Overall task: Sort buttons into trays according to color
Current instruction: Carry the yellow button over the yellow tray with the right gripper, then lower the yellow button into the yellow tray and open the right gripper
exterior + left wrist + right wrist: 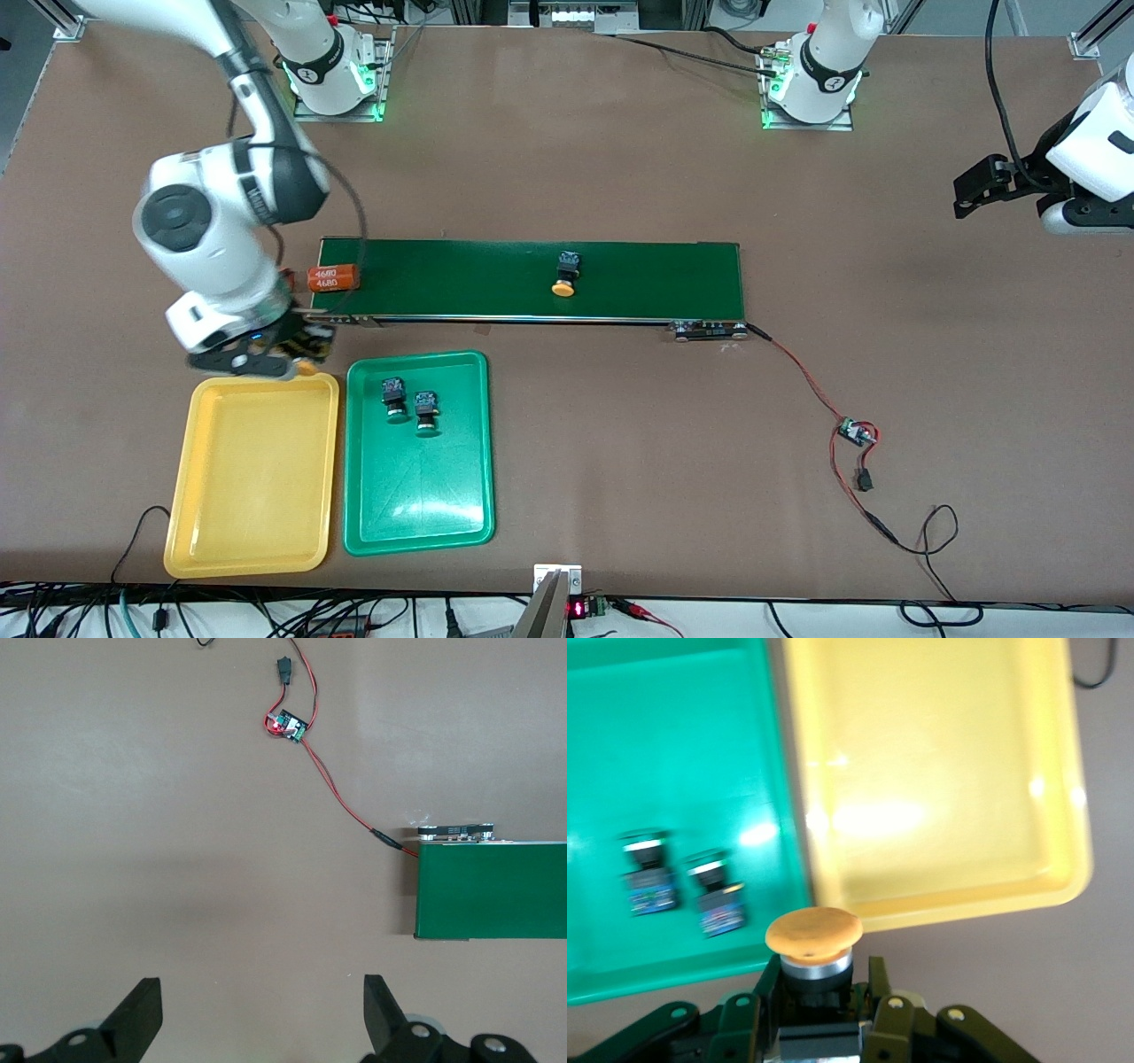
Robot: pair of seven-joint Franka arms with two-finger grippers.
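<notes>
Halfway along, by the look of it: two green-capped push-button switches (407,404) lying in green plastic tray (461,496). Right gripper (299,347) clamped on orange-capped button (813,935), just over rim of bare yellow plastic tray (257,549). Second orange-capped button (565,273) waiting on long dark green belt (656,279). Left gripper (261,1014) idle, spread wide, off the belt's end.

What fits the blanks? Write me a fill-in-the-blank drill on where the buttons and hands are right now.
1. The green tray holds ____ buttons.
2. The right hand is shut on a button with a ____ cap, at the yellow tray's rim.
3. One orange-capped button lies on the ____.
4. The left hand waits with its fingers ____ above bare table.

Missing words: two; orange-yellow; belt; open
</notes>
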